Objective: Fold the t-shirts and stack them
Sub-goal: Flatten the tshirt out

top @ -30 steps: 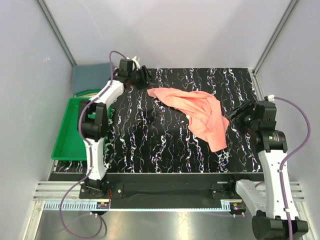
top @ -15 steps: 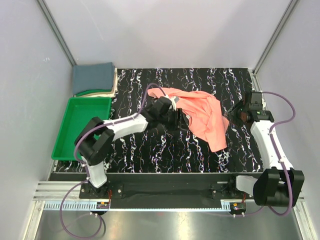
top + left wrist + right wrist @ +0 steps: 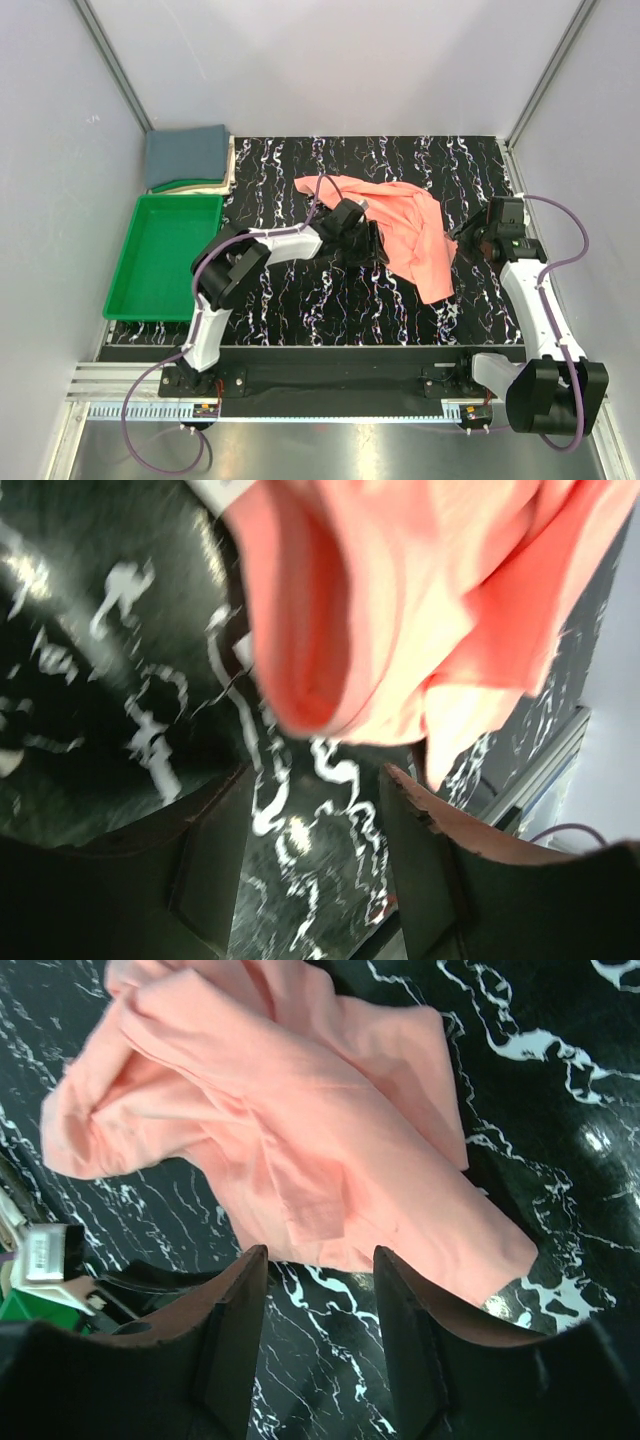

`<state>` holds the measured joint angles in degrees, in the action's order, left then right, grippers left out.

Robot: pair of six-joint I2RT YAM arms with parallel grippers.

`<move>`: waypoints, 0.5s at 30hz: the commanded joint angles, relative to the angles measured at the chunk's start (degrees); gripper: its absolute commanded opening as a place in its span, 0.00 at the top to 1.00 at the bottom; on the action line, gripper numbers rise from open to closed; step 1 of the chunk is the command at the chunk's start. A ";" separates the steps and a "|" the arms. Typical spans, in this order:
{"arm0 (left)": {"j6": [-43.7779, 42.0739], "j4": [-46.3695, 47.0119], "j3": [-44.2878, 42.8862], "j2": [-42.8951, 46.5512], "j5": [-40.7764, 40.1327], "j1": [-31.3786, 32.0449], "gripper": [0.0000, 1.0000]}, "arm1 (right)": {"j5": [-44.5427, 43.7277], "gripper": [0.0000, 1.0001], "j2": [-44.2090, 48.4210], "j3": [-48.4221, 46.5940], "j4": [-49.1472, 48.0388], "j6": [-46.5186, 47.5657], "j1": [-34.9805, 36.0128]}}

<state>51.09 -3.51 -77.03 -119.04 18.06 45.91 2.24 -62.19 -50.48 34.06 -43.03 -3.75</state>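
**T-shirts: several folded, one not yet started**

The blue-grey t-shirt (image 3: 185, 155) lies as a neat flat rectangle at the far left corner, just beyond the green tray (image 3: 165, 255). It rests on a green folded layer (image 3: 228, 165), with cream layers below. By its shape, this garment is judged folded and placed.

The salmon-pink t-shirt (image 3: 405, 225) lies crumpled right of centre on the black marbled table (image 3: 300, 300). It is bunched and creased, with a tail of cloth trailing toward the near right. No fold is visible in it.

The left gripper (image 3: 368, 240) is low at the shirt's left edge. In the left wrist view its fingers are spread, with nothing between them and a rolled hem just past the tips. The right gripper (image 3: 468, 238) is beside the shirt's right edge. Its fingers are likewise spread and hold no cloth.

Assessment: mostly done. Outstanding work is to spread the pink garment flat, fold it, and stack it on the blue-grey one.
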 commanded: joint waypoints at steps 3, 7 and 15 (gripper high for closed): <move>0.76 -1.59 -4.88 -1.28 -1.63 0.14 0.42 | -0.22 0.46 0.32 1.79 -2.42 -2.33 -0.21; 0.59 -3.60 -7.42 -2.85 -1.72 0.14 0.42 | 0.40 0.45 0.67 1.17 -2.86 -2.33 -0.21; 0.24 -7.39 -11.82 -6.29 -1.19 0.06 0.65 | -1.62 0.44 1.64 2.22 -2.86 -4.34 -0.21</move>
<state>51.55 -9.89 -86.54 -125.01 17.34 45.91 2.24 -61.47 -48.34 33.58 -45.76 -3.75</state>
